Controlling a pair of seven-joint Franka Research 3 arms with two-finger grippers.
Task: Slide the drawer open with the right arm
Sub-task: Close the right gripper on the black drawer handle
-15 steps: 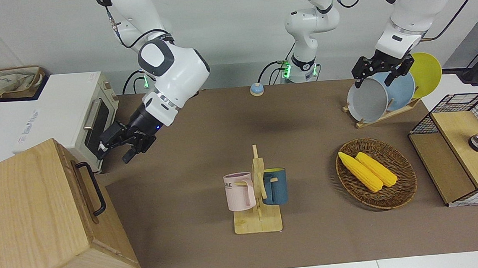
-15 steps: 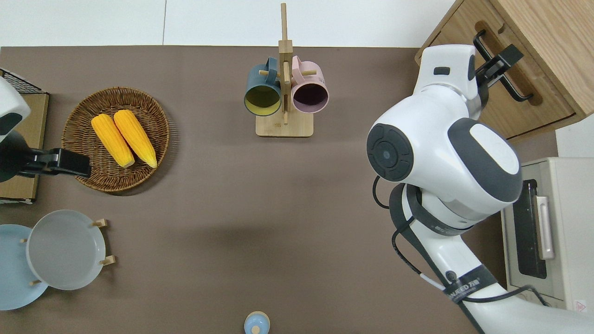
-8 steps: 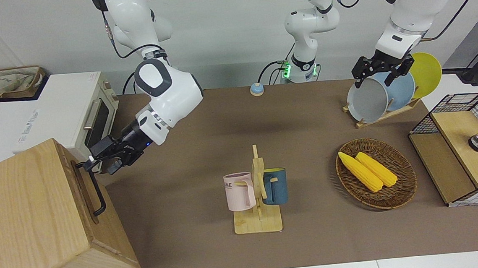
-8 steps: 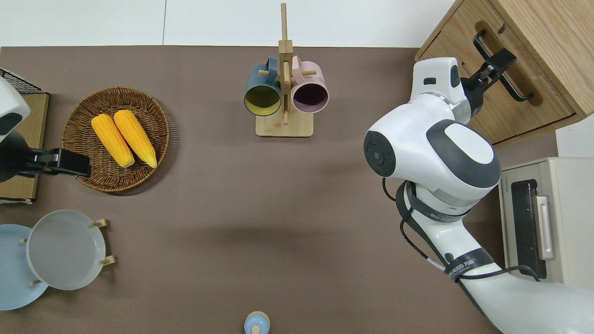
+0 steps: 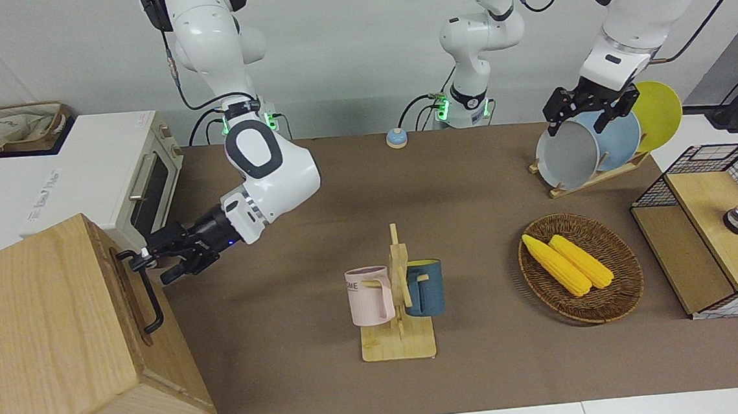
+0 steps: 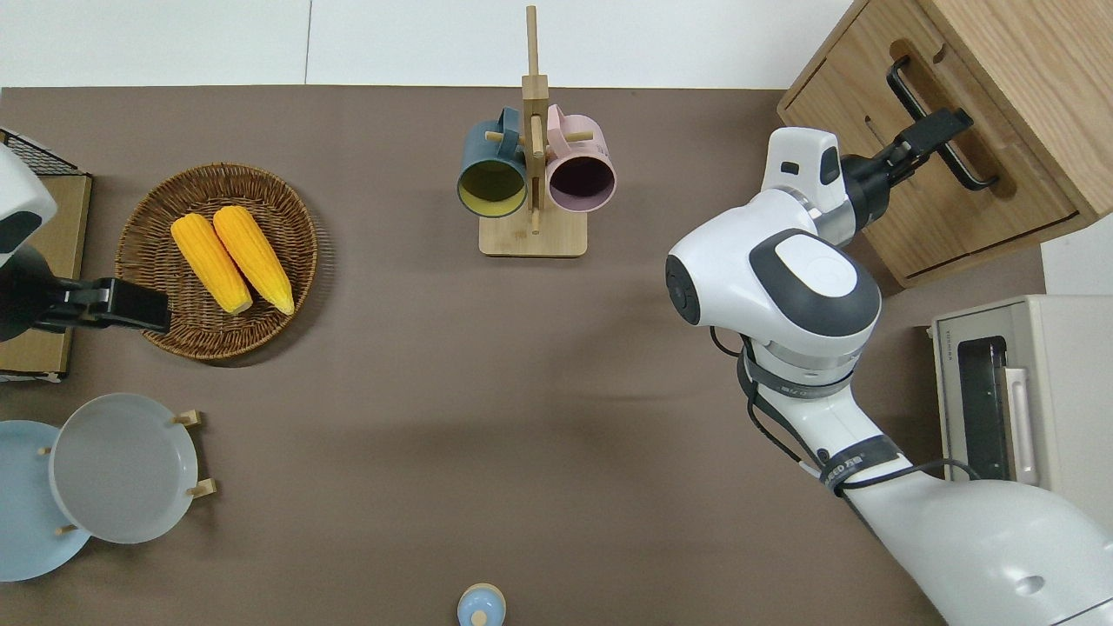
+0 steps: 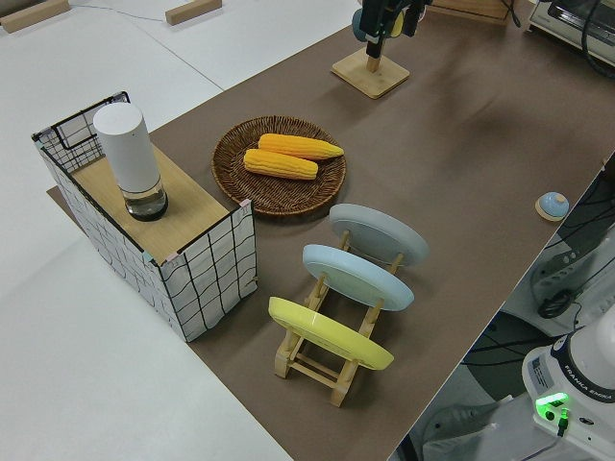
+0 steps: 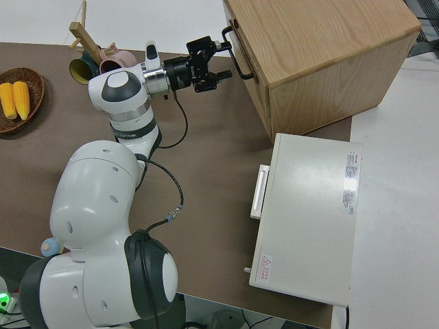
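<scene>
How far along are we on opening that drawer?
Approach looks done: the right gripper is at the end of the black handle nearer the robots, fingers either side of the bar. Grasp not yet made; fingers still open. Left: the grasp and the pull, as the drawer sits flush in the wooden box. The left arm is parked.

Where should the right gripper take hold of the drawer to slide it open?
On the black bar handle of the drawer, approached from the table side facing its front: the bar stands off the wood, leaving room for fingers. The right gripper sits at its end.
</scene>
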